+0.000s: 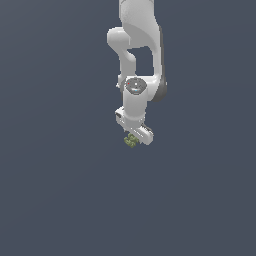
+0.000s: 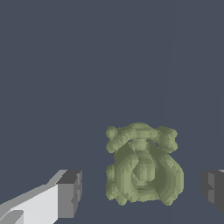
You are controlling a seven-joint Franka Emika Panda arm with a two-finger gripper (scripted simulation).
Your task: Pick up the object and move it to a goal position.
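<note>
The object is a small olive-green lumpy thing lying on the dark grey floor. In the wrist view it sits between the two dark finger pads, with a gap on each side, nearer the pad at the picture's right edge. My white gripper is open and straddles it without touching. In the exterior view the object peeks out just under the gripper, which points down from the white arm; the fingers are largely hidden there by the hand.
A plain dark grey floor stretches all around. No other object or goal marker shows in either view.
</note>
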